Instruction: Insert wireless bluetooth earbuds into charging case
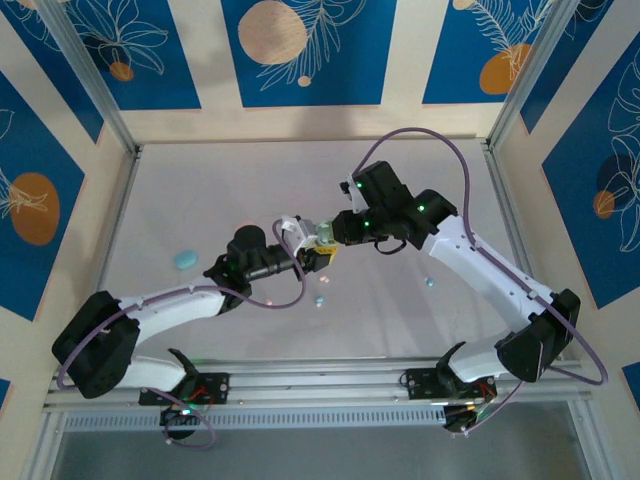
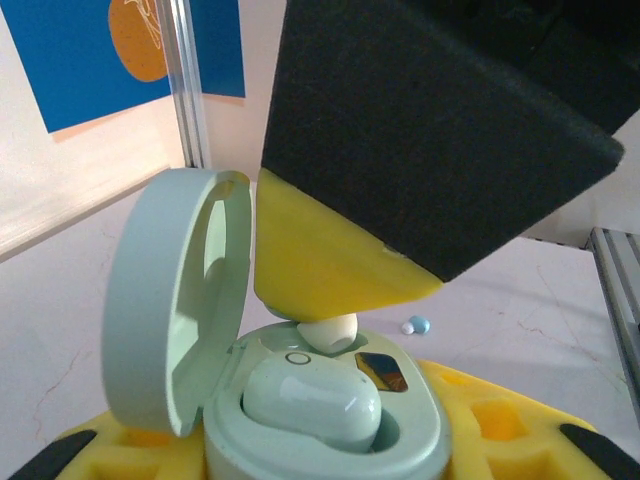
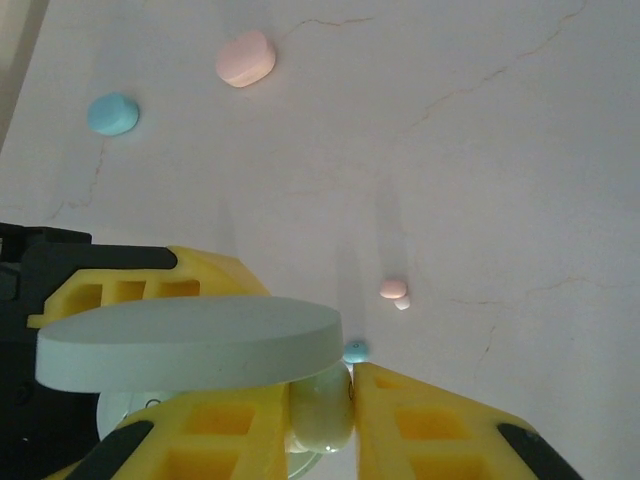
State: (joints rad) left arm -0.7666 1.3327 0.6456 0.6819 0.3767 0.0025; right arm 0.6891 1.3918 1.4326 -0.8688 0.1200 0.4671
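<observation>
One mint earbud [image 3: 320, 412] | pinched between right jaws | over open mint case [image 2: 150, 310]

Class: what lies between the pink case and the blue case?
Nothing: the right wrist view shows bare table between the pink case and the blue case.

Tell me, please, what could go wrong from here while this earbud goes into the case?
The mint earbud pinched in the right gripper may slip or seat crooked beside the seated earbud. The open lid stands close to that gripper's finger; a nudge might twist the case in the left gripper.
</observation>
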